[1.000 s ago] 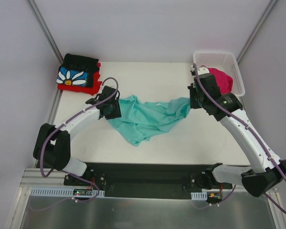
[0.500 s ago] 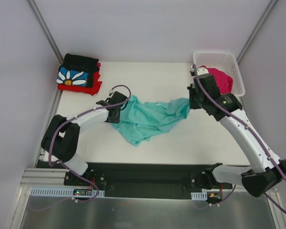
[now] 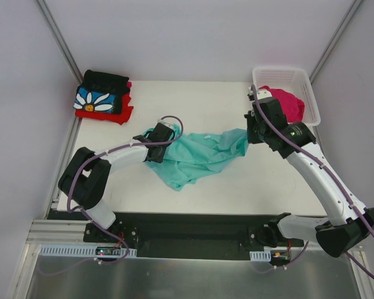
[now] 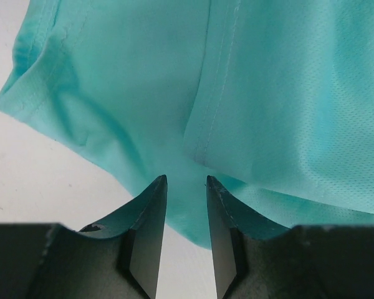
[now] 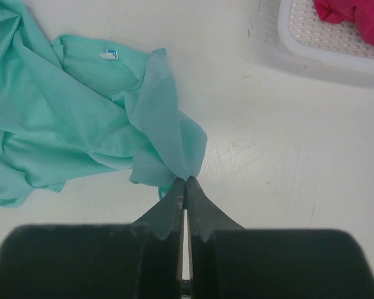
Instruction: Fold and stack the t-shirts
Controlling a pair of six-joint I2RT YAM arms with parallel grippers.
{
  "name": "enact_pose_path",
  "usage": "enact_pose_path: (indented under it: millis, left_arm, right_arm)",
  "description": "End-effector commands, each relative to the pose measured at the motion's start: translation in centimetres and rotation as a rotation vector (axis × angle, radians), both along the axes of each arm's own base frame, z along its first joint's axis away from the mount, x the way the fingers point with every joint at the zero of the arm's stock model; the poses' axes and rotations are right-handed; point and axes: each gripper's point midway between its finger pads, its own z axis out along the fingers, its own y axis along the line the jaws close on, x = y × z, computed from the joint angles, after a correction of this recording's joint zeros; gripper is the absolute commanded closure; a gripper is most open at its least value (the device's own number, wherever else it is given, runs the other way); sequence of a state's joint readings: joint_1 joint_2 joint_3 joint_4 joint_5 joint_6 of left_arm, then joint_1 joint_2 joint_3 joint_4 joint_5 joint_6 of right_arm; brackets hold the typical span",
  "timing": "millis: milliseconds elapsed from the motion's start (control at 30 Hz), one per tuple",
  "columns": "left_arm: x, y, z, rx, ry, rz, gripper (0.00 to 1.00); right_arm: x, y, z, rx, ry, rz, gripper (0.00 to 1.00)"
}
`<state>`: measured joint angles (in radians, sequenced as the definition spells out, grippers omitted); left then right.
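Note:
The mint-teal t-shirt (image 3: 196,154) lies crumpled mid-table; it also shows in the left wrist view (image 4: 268,93) and the right wrist view (image 5: 68,131). My left gripper (image 3: 156,149) is open at its left edge, a fold of the cloth reaching between the jaws (image 4: 186,184). My right gripper (image 3: 249,134) is shut on the shirt's right corner (image 5: 186,179). The black daisy t-shirt (image 3: 101,96) lies folded on the red t-shirt (image 3: 121,115) at the far left. The magenta-pink t-shirt (image 3: 288,103) sits in the basket, also showing in the right wrist view (image 5: 355,15).
The white lattice basket (image 3: 299,76) stands at the far right corner of the table, its rim showing in the right wrist view (image 5: 311,47). White tabletop (image 3: 193,99) shows around the teal shirt. Enclosure walls stand on both sides.
My left gripper has lowered onto the shirt's left edge. The right gripper has held still, gripping the shirt's right corner.

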<state>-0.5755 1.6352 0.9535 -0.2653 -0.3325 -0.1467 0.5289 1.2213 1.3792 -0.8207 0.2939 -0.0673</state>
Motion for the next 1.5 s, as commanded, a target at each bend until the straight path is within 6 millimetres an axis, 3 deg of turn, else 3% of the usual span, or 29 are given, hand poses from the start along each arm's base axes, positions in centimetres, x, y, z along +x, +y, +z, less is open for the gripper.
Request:
enact_pose_path:
  millis: [0,100,233,500,767,1133,1233,1367,1467]
  left_arm:
    - [1.7,-1.1,1.9,-0.012,-0.086,-0.093,0.69]
    - [1.9,-1.7,1.9,-0.021,-0.066,-0.118,0.68]
    - [1.6,-2.2,0.2,-0.009,0.005,-0.141,0.69]
    - [0.8,-2.6,0.2,-0.032,0.031,-0.154,0.67]
    - [0.1,-2.9,-1.3,-0.029,0.108,-0.165,0.67]
    - [2.2,-2.8,-1.6,0.015,0.104,-0.145,0.69]
    - [2.8,-2.5,-1.6,0.021,0.107,-0.127,0.76]
    - [3.1,-2.3,-1.3,0.012,0.097,-0.094,0.99]
    - [3.1,-2.3,-0.8,0.005,0.083,-0.081,1.0]
  right_arm:
    - [-0.5,-0.1,0.6,-0.004,0.002,0.012,0.99]
    - [-0.5,-0.3,1.7,-0.006,-0.014,0.012,0.99]
    - [-0.7,-0.3,2.5,0.011,-0.035,0.014,0.99]
    - [-0.9,-0.5,2.2,0.005,-0.022,0.005,0.99]
    - [-0.9,-0.4,2.3,0.012,-0.021,0.005,0.99]
    - [-1.7,-0.3,2.4,0.04,-0.024,0.021,0.99]
    - [-1.9,-0.1,2.6,0.056,-0.03,0.037,0.99]
    - [-2.3,0.0,3.0,0.068,-0.038,0.047,0.99]
    - [-2.3,0.0,2.8,0.071,-0.032,0.048,0.99]
